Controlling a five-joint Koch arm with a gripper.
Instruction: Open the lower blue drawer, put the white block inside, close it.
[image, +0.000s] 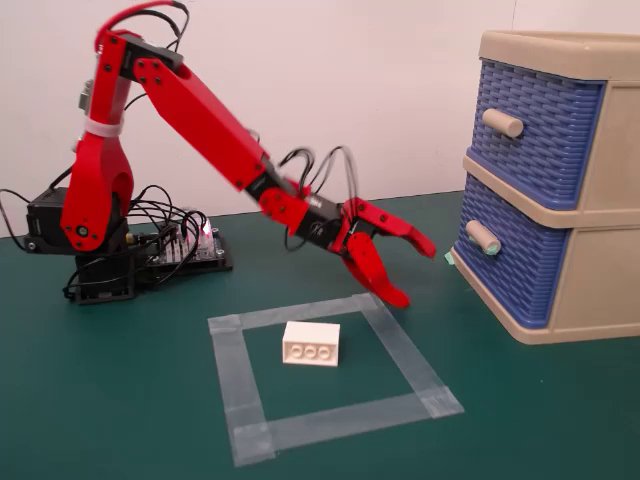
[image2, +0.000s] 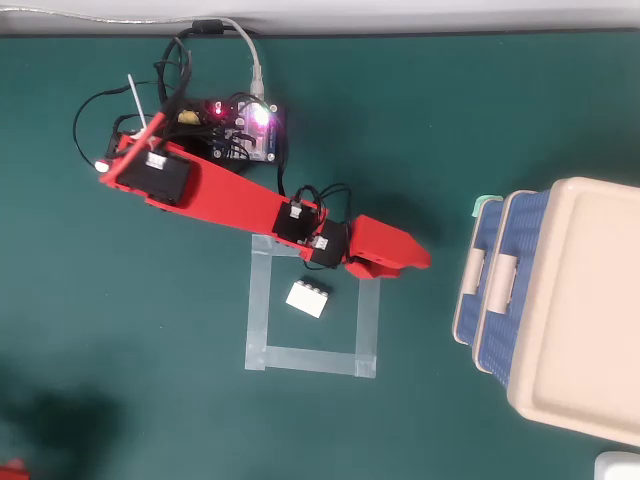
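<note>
Your end effector (image: 416, 272) hung wide and empty mid-worktop; approaching the lower drawer's knob (image: 483, 238) off-line risked shoving the cabinet (image: 600, 290) toward the edge.

Red plastic arm (image: 200, 110), black servos, black looped cables, red pointed tool (image: 415, 272)

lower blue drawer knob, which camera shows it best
The fixed view: it faces the lower blue drawer from the front, so the teal-tipped knob and basket-weave front are plain, and the drawer looks shut. The overhead view shows only the drawer's top edge and the knob from above.
</note>
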